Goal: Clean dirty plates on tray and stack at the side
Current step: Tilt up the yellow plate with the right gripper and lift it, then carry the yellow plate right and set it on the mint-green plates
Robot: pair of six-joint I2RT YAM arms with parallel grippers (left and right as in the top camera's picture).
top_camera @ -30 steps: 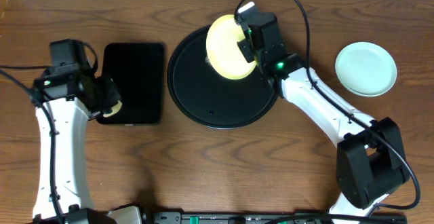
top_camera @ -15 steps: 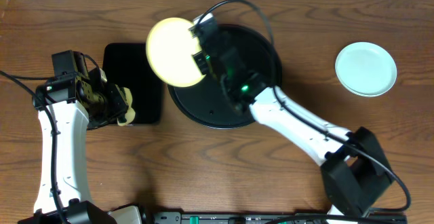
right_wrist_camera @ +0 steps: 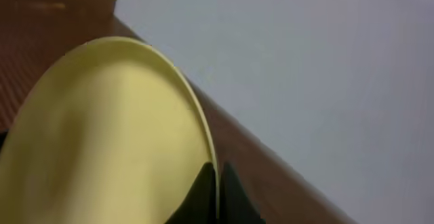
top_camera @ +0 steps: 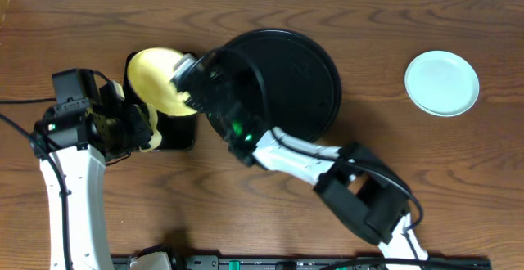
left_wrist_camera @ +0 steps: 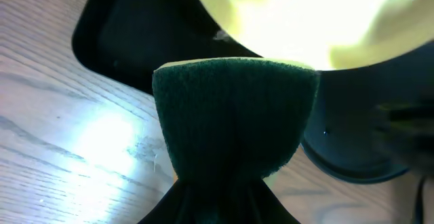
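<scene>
Nearest, the left gripper is clamped on a sponge, its yellow soft face towards the work. Just beyond, the right gripper pinches the rim of the yellow plate, which is held tilted above the rectangular tray. Recommendation: hold the plate steady, lay the sponge flat on its face, and wipe with modest pressure so the rim cannot slip. Further off, the round tray holds no plate. A mint plate lies well apart.
</scene>
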